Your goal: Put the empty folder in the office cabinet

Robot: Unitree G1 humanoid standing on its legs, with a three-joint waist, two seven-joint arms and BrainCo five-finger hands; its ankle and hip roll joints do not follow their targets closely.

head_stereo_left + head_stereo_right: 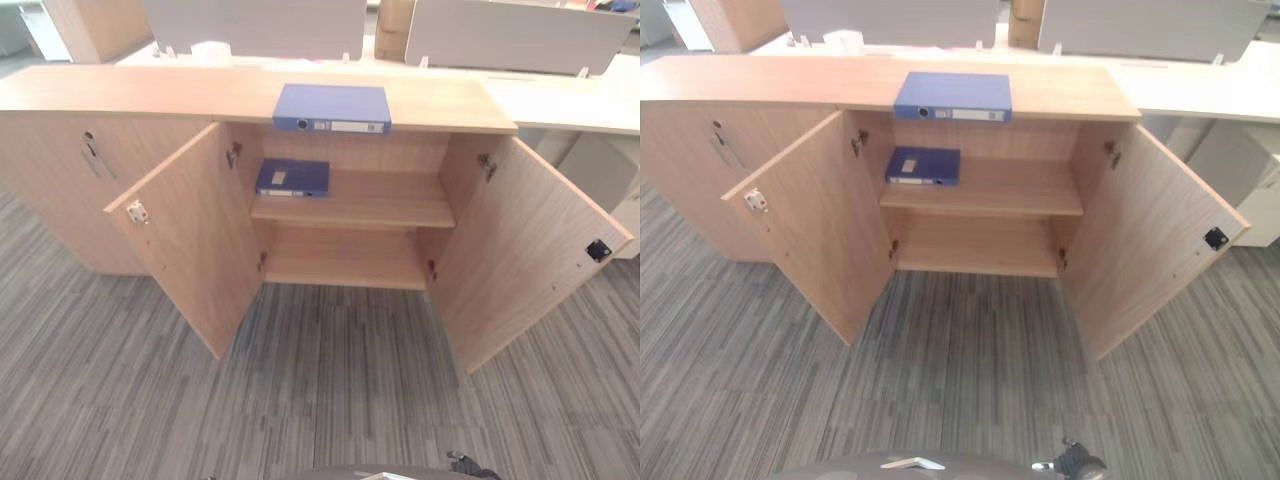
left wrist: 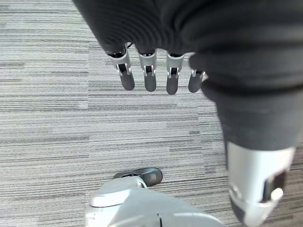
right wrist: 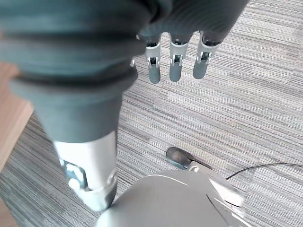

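Folder (image 1: 332, 107) lay flat on the cabinet (image 1: 440, 105) top, above its open doors – another folder (image 1: 292, 177) sat on the upper shelf. Left hand (image 2: 149, 71) and right hand (image 3: 175, 59) hung relaxed over carpet (image 1: 330, 390) – empty.

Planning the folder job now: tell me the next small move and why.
Probably raise one hand toward the blue folder on the cabinet top. Both doors already stand open, and the upper shelf has bare space beside the folder on the shelf. The left hand and right hand hang open over the carpet, holding nothing.
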